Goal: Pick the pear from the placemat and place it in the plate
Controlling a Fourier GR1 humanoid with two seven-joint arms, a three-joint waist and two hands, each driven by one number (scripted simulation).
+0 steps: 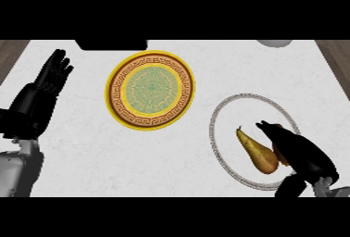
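In the head view you're at the grasp step: your right hand at lower right is still open beside the pear, which lies on the round placemat, not yet lifted. Your left hand rests open at upper left; next you'd need to close, lift, and carry up-left to the plate

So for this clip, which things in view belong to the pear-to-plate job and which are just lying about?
Part of the job:
- pear, lying on the placemat
- plate, nothing on it
- right hand, beside the pear

Not part of it:
- left hand, resting open at left
- dark object at the far edge
- grey object, far right
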